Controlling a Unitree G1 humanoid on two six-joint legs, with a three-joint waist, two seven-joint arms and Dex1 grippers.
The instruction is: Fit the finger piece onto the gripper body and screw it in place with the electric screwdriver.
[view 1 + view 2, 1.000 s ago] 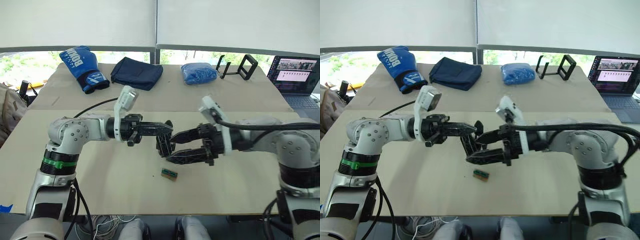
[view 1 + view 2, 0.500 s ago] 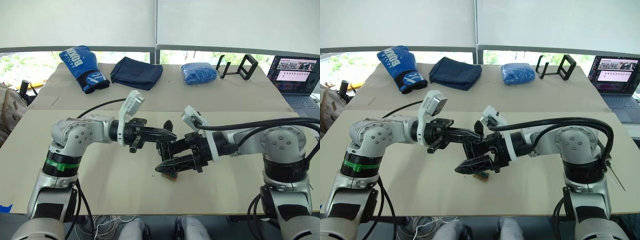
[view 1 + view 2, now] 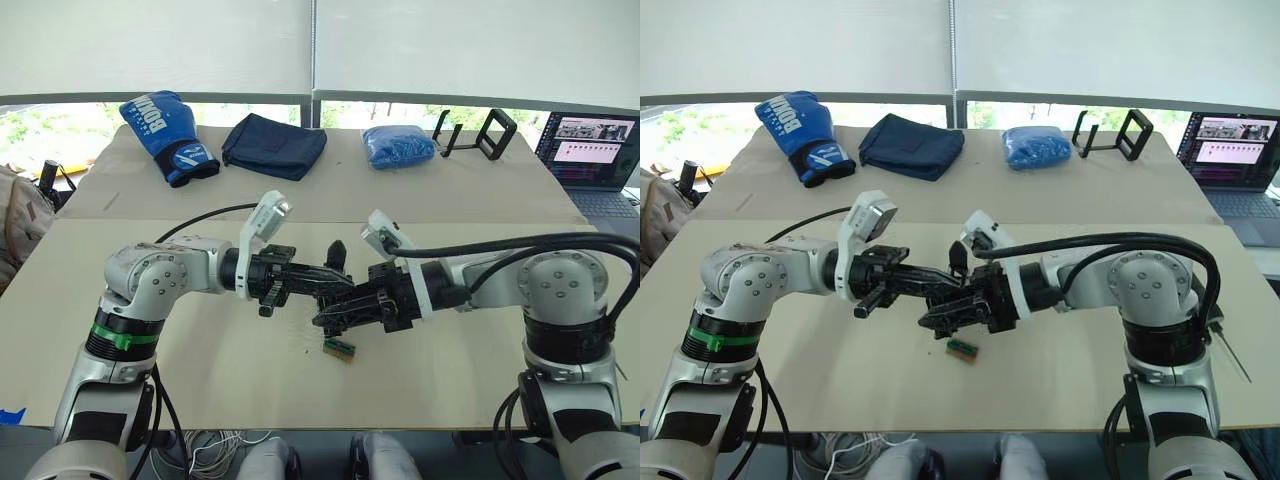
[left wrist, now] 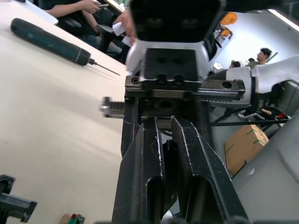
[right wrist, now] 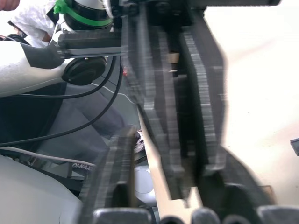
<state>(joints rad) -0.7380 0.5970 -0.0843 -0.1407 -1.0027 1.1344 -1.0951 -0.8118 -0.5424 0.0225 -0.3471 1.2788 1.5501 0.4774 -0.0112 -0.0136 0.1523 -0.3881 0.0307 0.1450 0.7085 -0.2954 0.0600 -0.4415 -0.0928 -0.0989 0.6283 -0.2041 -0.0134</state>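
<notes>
- Left hand is clamped on the gripper body, held above the surface at centre.
- Right hand has moved in to meet it, fingers drawn closer; whether they grip anything, I cannot tell.
- Green-and-brown block lies just below.
- Electric screwdriver lies on the surface, well apart.

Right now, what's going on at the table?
Both arms meet over the middle of the table. The left gripper and right gripper have their tips together around small black parts, too tangled to tell apart. A small green-and-brown block lies just below them. The electric screwdriver lies untouched on the table, so no screwing has begun.
</notes>
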